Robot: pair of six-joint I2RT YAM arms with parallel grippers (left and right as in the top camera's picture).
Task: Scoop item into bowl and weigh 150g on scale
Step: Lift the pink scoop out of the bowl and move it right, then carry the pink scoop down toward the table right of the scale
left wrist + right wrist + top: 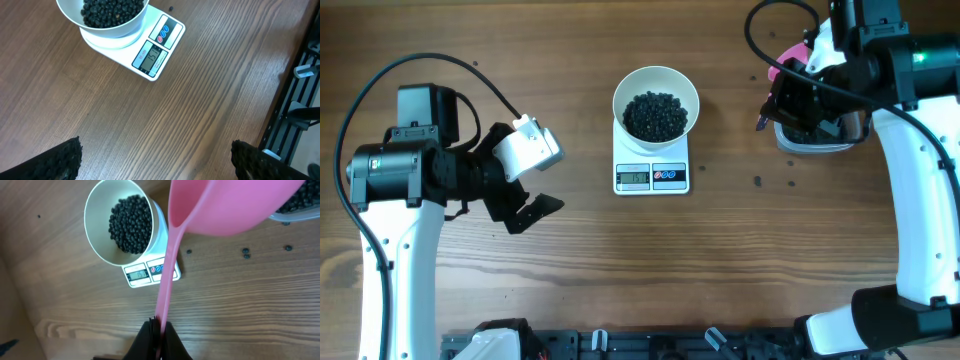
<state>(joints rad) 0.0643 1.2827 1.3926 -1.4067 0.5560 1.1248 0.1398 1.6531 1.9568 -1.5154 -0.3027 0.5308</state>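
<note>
Beads (655, 115), small, round and black, lie heaped in the white bowl (620, 92), and the bowl sits squarely on the scale (652, 178) at the middle of the desk (570, 290).

Far left, the left pincer (157, 165) hangs over bare wood with its jaws wide apart and nothing between them. It is well clear of the scale and takes no part in the work.

At the centre the scale's display is lit and shows digits. In the overhead and right wrist views they are too small to read with any confidence, and the left wrist view sees them only at a slant.

Further right, a few stray beads (245, 253) lie loose on the desk between the scale and the clear tub (295, 216).

Far right, the right pincer (159, 330) is clamped tight on the end of the pink scoop (225, 205), gripping its long handle. The scoop's cup is over the tub, which holds more beads. Only its underside shows, so I cannot tell whether it is loaded.

By my judgement the filling is well along and the step in hand is the check against the target weight. The next move hangs on that reading. If it is short, a small, careful top-up tipped over the bowl. If over, a little lifted back out. If on target, the scoop can be set down.
</note>
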